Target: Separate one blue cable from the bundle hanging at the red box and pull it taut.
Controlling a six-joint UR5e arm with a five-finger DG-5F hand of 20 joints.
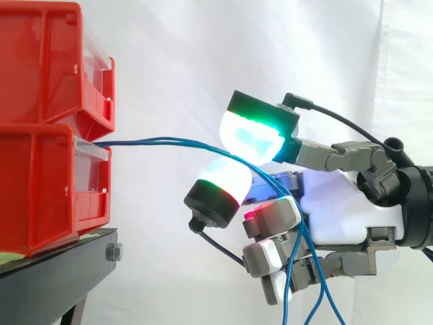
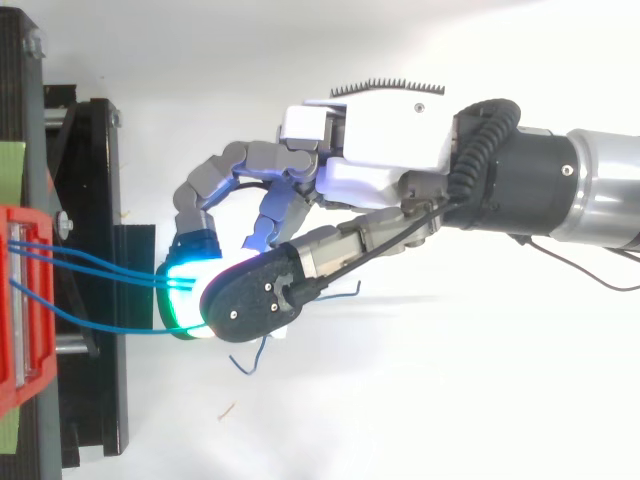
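Hand (image 1: 338,210) pinches cables (image 1: 155,141) beside bins (image 1: 40,183)

Black stand (image 1: 61,271), red bins (image 1: 40,183) stacked on it

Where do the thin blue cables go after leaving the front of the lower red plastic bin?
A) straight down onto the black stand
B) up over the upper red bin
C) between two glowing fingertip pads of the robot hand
C: in the side view the thin blue cables run from the lower red plastic bin across to the hand, pass between its glowing fingertip pads, then hang down.
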